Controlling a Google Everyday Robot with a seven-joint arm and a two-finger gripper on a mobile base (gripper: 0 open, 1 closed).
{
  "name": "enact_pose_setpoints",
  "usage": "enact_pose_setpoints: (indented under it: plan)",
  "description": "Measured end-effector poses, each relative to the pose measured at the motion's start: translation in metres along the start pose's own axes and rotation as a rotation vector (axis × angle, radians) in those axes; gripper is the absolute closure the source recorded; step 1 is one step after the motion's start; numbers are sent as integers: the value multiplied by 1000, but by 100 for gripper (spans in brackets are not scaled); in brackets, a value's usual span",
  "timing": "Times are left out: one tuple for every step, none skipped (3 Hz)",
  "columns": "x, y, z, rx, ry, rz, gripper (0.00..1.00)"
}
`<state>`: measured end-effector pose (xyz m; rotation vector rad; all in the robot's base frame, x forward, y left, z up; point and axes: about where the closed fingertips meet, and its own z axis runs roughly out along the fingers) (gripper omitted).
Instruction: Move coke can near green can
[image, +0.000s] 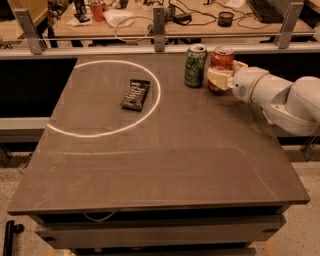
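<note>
Jaws tight around coke can (222, 58)

On the table (165, 165), 2 cans stand near the far edge: the coke can (222, 57) just right of the second can (195, 65). The gripper (225, 71) reaches in from the right, clasping the coke can. Further left, a snack bar (135, 94) lies inside a ring (159, 95).

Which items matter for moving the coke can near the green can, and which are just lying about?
In the job: coke can, green can beside it, gripper clasping the coke can at the far right of the table.
Lying about: snack bar, inside the white circle.
</note>
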<state>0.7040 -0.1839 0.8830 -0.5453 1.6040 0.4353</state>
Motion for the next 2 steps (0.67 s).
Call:
enact_pose_setpoints:
  plan:
    - [9, 1, 2, -2, 0, -12, 100]
    - [17, -2, 1, -6, -10, 41, 82]
